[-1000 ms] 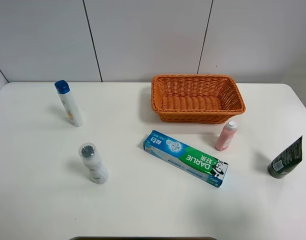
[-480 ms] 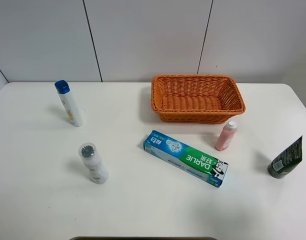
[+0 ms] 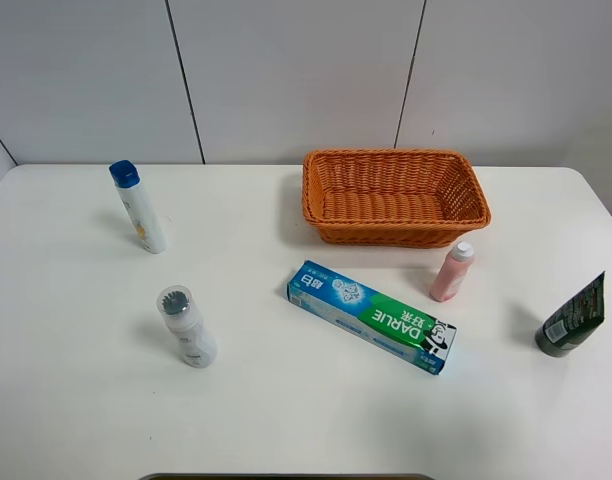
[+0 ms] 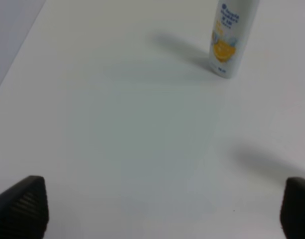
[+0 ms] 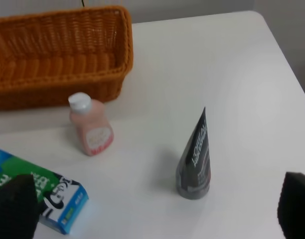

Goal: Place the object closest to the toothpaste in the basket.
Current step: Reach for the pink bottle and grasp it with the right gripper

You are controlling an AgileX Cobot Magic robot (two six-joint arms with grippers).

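With left gripper [image 4: 160, 208] and right gripper [image 5: 153, 206] held wide open and empty, the upright pink bottle [image 3: 452, 271], standing between the toothpaste box [image 3: 372, 315]'s right end and the basket [image 3: 394, 236], could be toppled by a glancing finger.

Toothpaste box [image 3: 371, 316], blue-green with DARLIE lettering, lies flat on the tabletop [image 3: 286, 420], long axis running 10 to 4 o'clock. Small pink bottle [image 3: 452, 271] with a white cap stands upright at its 2 o'clock, near but apart. Orange wicker basket [image 3: 386, 232] sits at the bottle's 11 o'clock, close by, open side up.
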